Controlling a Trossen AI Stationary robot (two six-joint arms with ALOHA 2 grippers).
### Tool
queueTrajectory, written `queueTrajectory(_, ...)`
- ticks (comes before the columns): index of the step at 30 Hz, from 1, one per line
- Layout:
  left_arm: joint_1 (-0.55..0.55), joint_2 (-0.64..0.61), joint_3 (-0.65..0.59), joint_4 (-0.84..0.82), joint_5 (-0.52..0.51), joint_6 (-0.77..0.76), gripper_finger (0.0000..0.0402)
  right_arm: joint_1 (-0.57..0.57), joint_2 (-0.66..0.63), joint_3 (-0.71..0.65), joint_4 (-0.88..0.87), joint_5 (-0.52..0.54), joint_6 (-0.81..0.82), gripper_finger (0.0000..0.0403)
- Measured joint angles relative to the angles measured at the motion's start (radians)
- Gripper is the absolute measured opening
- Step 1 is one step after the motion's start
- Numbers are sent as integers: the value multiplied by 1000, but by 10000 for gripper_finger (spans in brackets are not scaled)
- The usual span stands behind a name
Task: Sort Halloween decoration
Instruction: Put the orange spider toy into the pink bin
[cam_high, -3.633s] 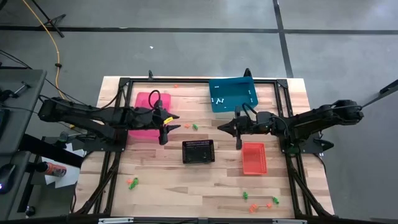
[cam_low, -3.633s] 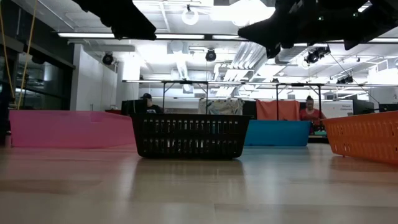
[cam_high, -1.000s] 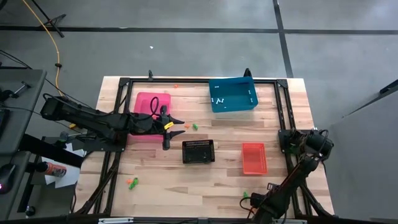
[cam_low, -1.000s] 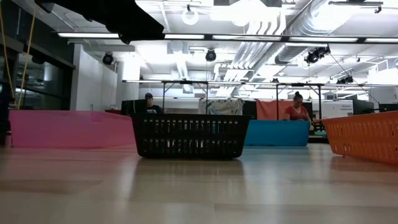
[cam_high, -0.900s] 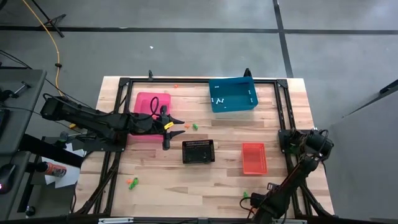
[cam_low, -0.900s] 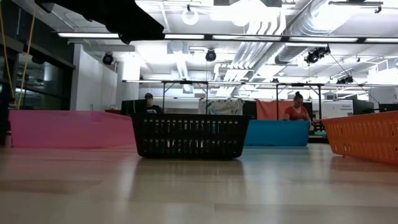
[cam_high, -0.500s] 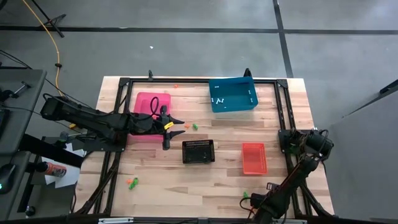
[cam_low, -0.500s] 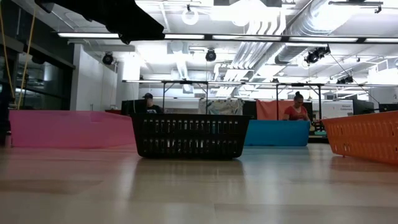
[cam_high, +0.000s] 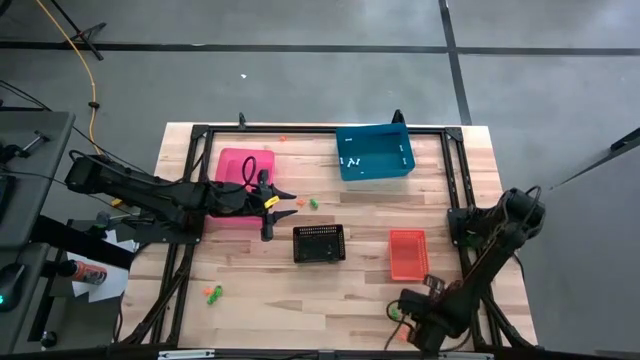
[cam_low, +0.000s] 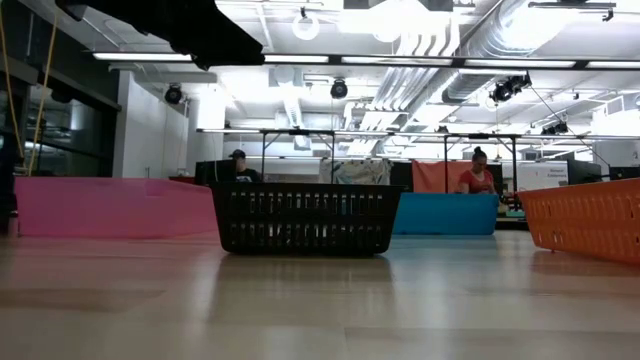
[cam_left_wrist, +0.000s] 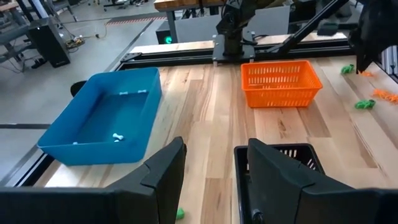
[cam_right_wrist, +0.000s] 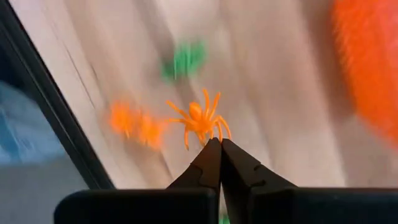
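Right gripper (cam_right_wrist: 219, 144): low over the near right corner of the table (cam_high: 330, 300), down by the front edge in the high view; its two dark fingers were clenched tip to tip on a leg of an orange spider (cam_right_wrist: 199, 119).
Orange spider: hung at the fingertips in the right wrist view. That picture is smeared, but the spider had left the wood.
Other trinkets near it: a green trinket (cam_right_wrist: 184, 60) and another orange one (cam_right_wrist: 134, 123) lay blurred on the planks just beyond the spider.
Left gripper (cam_left_wrist: 210, 163): poised above the table between the pink bin (cam_high: 240, 165) and the black basket (cam_high: 319, 243), fingers apart and gripping nothing.
Left wrist outlook: past its fingers sat the blue bin (cam_left_wrist: 106, 118) with small white pieces (cam_left_wrist: 115, 136) inside, the orange basket (cam_left_wrist: 280, 83) beyond the black basket, and a green trinket (cam_left_wrist: 365, 104) with an orange one (cam_left_wrist: 385, 95) on the wood toward the far right.
Loose decorations, high view: a green piece (cam_high: 313, 203) just beside the left gripper, and an orange-and-green pair (cam_high: 212, 293) near the front left.
Blue bin contents, high view: white bits (cam_high: 350, 160) on its floor.
Background, low view: two people (cam_low: 477, 178) sat beyond the table.
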Motion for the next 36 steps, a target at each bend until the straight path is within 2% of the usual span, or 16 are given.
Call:
queueTrajectory(4, 0, -11, 0, -21, 0, 3, 161, -40, -25, 0, 6, 124, -71, 0)
queueTrajectory(10, -7, -86, 0, -106, 36, -15, 161, -133, -31, -46, 106, 371, -305, 0)
queueTrajectory(13, -29, -135, 0, -160, 41, -50, 161, -204, -31, -121, 234, 397, -450, 0)
queueTrajectory(16, -64, -170, 0, -194, 41, -70, 161, -293, -56, -200, 387, 368, -629, 0)
queueTrajectory(20, -110, -186, -5, -205, 35, -70, 161, -427, -163, -287, 699, 345, -929, 0)
queueTrajectory(23, -131, -188, -5, -189, -1, -39, 161, -526, -253, -380, 984, 298, -1156, 0)
queueTrajectory(26, -140, -180, -6, -163, -43, -1, 161, -637, -308, -492, 1342, 186, -1340, 0)
queueTrajectory(28, -140, -168, -33, -81, -47, 30, 161, -713, -309, -565, 1573, 90, -1417, 0)
queueTrajectory(30, -140, -162, -107, 75, -36, 74, 161, -777, -293, -609, 1747, -3, -1457, 0)
queueTrajectory(33, -130, -139, -226, 314, -40, 118, 161, -842, -265, -626, 1842, -88, -1502, 0)
queueTrajectory(36, -117, -145, -288, 427, -88, 115, 161, -863, -246, -601, 1850, -109, -1547, 0)
